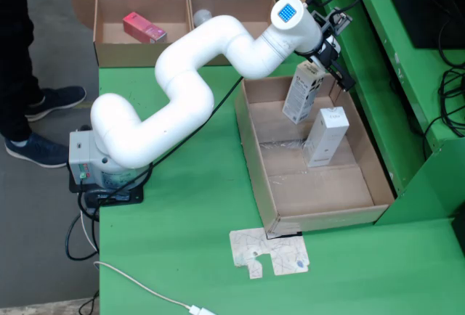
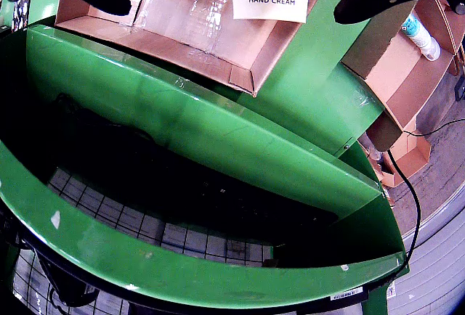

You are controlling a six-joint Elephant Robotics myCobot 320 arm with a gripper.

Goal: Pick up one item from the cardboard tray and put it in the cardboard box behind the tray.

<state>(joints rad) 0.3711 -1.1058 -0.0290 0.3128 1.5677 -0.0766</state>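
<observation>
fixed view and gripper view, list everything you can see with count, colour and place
cardboard tray: 1, brown, on the green table, right of centre in the fixed view
hand cream box: 1, white, tilted, in the tray's far end
second white box: 1, upright inside the tray
cardboard box: 1, brown, two compartments, beyond the table's far edge
pink box: 1, in its left compartment
white item: 1, in its right compartment, too small to identify
cardboard scrap: 1, printed, flat on the table near the tray's front
green table: 1
person's legs: dark trousers, blue shoes, far left
white arm: 1
gripper: 1, black, open, near the hand cream box
</observation>
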